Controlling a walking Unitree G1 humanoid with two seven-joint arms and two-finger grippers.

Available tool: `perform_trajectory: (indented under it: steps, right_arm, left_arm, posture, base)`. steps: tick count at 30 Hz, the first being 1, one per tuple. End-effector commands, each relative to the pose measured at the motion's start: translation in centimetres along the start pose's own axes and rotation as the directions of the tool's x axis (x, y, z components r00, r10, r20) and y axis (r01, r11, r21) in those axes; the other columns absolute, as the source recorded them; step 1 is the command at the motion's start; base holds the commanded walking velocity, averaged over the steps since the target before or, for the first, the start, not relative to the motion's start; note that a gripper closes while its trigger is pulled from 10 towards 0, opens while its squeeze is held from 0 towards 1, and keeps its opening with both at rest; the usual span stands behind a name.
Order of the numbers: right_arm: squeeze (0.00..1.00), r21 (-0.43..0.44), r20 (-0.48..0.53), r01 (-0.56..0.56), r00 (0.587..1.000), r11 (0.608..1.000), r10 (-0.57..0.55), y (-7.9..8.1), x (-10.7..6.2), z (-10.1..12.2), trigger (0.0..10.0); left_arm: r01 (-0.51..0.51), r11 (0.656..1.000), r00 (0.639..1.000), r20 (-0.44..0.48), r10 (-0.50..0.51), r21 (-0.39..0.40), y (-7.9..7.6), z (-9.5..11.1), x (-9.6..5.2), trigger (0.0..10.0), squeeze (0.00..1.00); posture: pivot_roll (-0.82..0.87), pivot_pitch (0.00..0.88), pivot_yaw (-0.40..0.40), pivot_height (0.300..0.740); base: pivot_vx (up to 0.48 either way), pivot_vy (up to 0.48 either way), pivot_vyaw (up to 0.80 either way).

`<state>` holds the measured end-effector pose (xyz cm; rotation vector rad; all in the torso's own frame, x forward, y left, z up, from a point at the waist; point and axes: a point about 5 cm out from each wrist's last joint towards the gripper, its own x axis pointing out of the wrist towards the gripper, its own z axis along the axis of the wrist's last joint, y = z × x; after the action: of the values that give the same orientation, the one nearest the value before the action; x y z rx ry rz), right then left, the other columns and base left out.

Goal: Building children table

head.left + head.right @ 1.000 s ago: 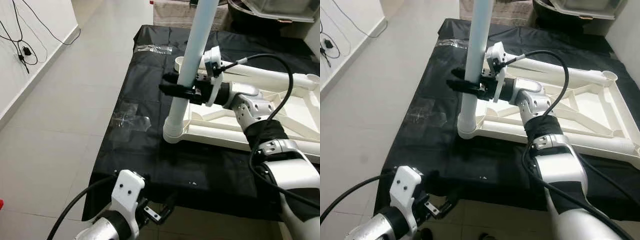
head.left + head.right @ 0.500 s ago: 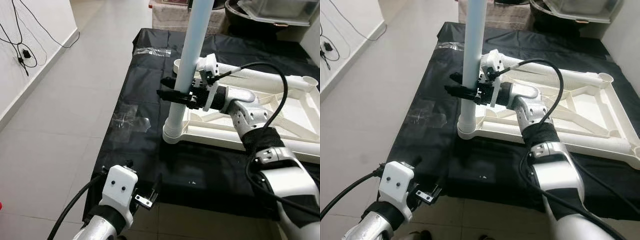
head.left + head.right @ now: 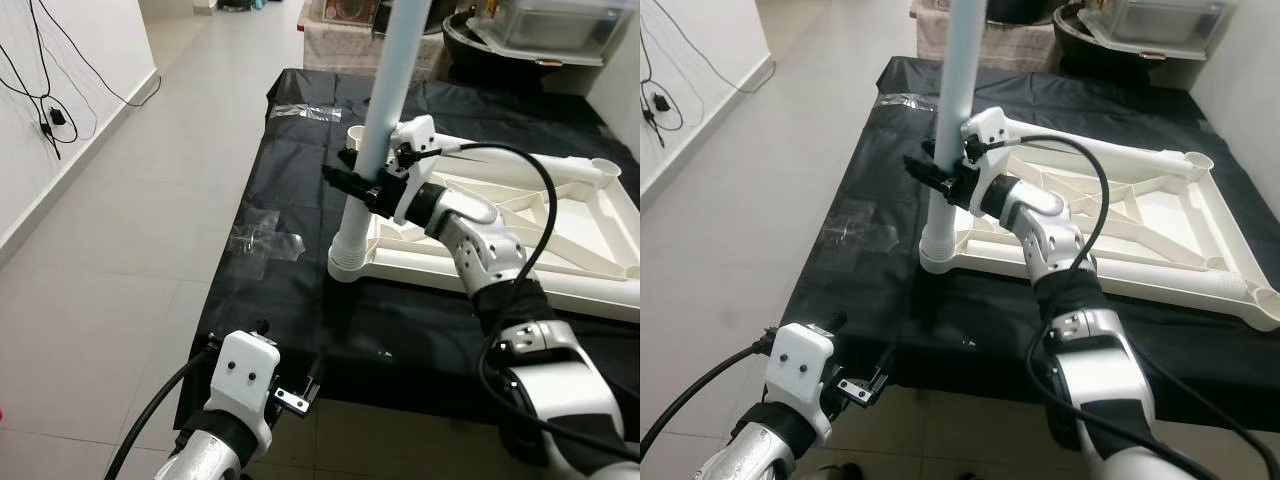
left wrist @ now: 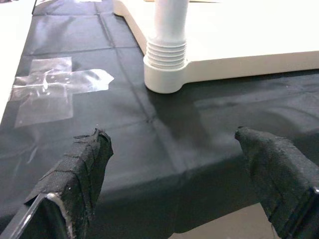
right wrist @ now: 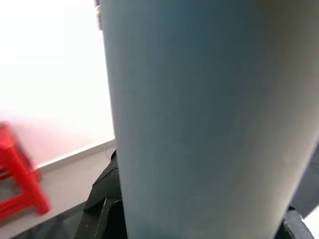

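A white children's table top (image 3: 500, 275) lies upside down on a black cloth (image 3: 290, 300). One pale blue leg (image 3: 385, 100) stands upright in the ribbed socket (image 4: 166, 69) at its near left corner. My right gripper (image 3: 352, 187) is shut on this leg a little above the socket. The leg (image 5: 199, 119) fills most of the right wrist view, with black fingers at its sides. My left gripper (image 4: 172, 144) hangs open at the cloth's front edge, well short of the socket. Its taped fingers (image 4: 84, 159) stand wide apart with nothing between them.
Clear tape patches (image 3: 265, 242) are stuck on the cloth left of the table top. Tiled floor (image 3: 120, 230) lies to the left, with cables (image 3: 50, 110) on the wall. Bins (image 3: 540, 25) stand behind the cloth. A red stool (image 5: 20, 174) is seen in the right wrist view.
The camera has pulled back and shifted. My right gripper stays shut on the upright leg, with its wrist turned a little. My left gripper has moved slightly along the cloth's front edge.
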<state>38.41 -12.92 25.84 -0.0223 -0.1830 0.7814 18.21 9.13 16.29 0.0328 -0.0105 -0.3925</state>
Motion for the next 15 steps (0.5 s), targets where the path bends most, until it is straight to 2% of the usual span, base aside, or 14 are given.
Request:
perform_trajectory:
  steps: [1,2,5,9,12,15]
  right_arm:
    - [0.00,0.069,-0.138,0.109,0.985,0.992,-0.098,0.2,-1.2,-3.8,0.0]
    - [0.00,0.069,-0.138,0.109,0.985,0.992,-0.098,0.2,-1.2,-3.8,0.0]
    - [0.00,0.083,-0.135,0.212,0.971,0.974,-0.199,0.4,-1.5,-4.0,0.0]
    - [0.00,0.081,-0.136,0.264,0.958,0.961,-0.252,0.7,-1.6,-4.0,0.0]
    - [0.00,0.061,-0.144,0.359,0.927,0.931,-0.348,1.8,-1.4,-4.3,0.0]
    - [0.00,0.054,-0.147,0.380,0.918,0.923,-0.369,2.2,-1.3,-4.3,0.0]
  left_arm:
    - [-0.003,1.000,1.000,-0.024,0.003,-0.004,-0.1,-0.6,-0.1,10.0,0.00]
    - [-0.003,1.000,1.000,-0.024,0.003,-0.004,-0.1,-0.6,-0.1,10.0,0.00]
    - [0.000,1.000,1.000,-0.026,0.000,-0.005,-0.1,-0.6,-0.1,10.0,0.00]
    - [0.000,1.000,1.000,-0.025,0.000,-0.004,0.0,-0.6,-0.1,10.0,0.00]
    - [0.002,1.000,1.000,-0.027,-0.002,-0.003,0.0,-0.7,-0.1,10.0,0.00]
    - [0.004,1.000,1.000,-0.028,-0.004,-0.002,0.0,-0.7,-0.1,10.0,0.00]
  posture:
    - [0.07,0.209,-0.070,0.740]
    - [0.07,0.209,-0.070,0.740]
    - [0.07,0.211,-0.067,0.740]
    - [0.07,0.213,-0.065,0.740]
    - [0.07,0.217,-0.062,0.740]
    - [0.07,0.218,-0.061,0.740]
  base:
    - [0.000,0.000,0.00]
    - [0.000,0.000,0.00]
    - [0.000,0.000,0.00]
    - [0.000,0.000,0.00]
    - [0.000,0.000,0.00]
    - [0.000,0.000,0.00]
